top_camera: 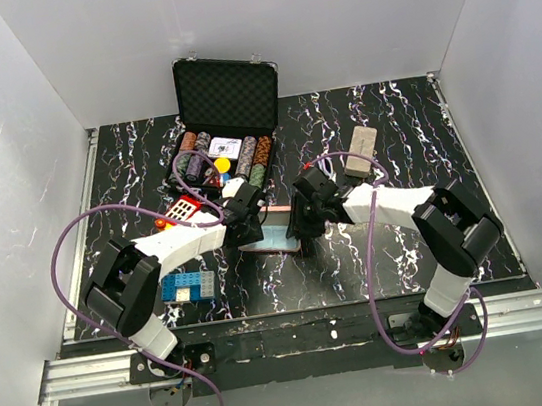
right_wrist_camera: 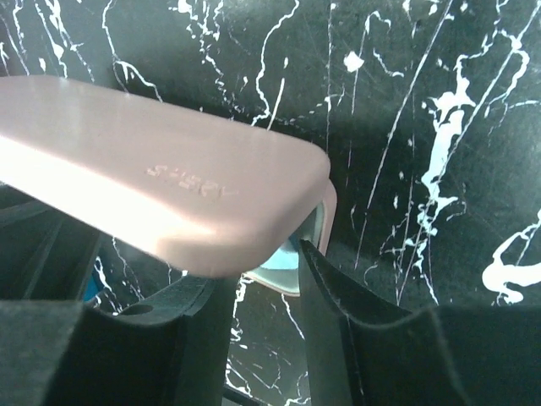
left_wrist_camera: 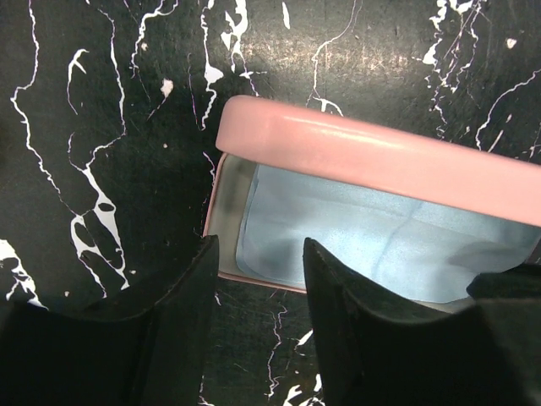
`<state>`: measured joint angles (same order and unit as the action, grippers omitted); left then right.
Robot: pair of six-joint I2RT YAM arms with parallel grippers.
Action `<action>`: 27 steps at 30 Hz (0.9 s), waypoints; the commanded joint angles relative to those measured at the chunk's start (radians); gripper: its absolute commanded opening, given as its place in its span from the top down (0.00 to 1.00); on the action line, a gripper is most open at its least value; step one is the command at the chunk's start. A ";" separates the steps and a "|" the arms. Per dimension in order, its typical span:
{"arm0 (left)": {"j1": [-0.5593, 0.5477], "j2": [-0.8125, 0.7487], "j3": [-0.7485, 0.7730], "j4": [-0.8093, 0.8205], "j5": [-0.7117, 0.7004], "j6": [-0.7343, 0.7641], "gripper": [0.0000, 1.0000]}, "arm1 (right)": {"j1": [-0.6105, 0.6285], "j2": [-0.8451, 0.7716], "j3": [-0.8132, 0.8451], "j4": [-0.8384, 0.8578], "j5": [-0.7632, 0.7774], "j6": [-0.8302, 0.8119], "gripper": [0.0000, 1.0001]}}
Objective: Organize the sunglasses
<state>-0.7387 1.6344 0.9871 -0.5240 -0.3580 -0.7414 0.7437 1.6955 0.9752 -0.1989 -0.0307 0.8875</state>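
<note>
The pink case lies open at the table's middle, between my two grippers. In the left wrist view its lid stands up and a light blue cloth lines the tray. My left gripper is open and empty, its fingers over the tray's near left corner. My right gripper is open at the case's other end, with the lid hanging over its left finger. A small white item behind the left gripper is part of the arm. A pale purple pair of sunglasses is in view just behind the right gripper.
An open black chip case stands at the back. A grey-brown case lies back right. A red keypad item and blue blocks lie left of the pink case. Purple cables loop over both arms.
</note>
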 commanded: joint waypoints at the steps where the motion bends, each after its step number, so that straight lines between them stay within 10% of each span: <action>1: 0.004 -0.030 0.007 -0.008 -0.003 -0.006 0.50 | 0.014 -0.074 0.037 -0.031 0.026 -0.008 0.56; 12: 0.005 -0.272 -0.047 -0.010 0.102 -0.003 0.02 | 0.020 -0.281 -0.036 -0.126 0.147 -0.044 0.35; 20: 0.005 -0.517 -0.085 -0.097 0.123 -0.024 0.02 | -0.029 -0.418 -0.047 -0.166 0.368 -0.263 0.11; 27: 0.005 -0.648 -0.133 -0.182 0.113 -0.075 0.02 | -0.314 -0.200 0.130 -0.152 0.039 -0.363 0.10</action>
<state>-0.7387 1.0424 0.8875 -0.6281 -0.2432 -0.7834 0.5674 1.3754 0.9752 -0.3584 0.1726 0.6121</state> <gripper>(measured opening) 0.981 0.904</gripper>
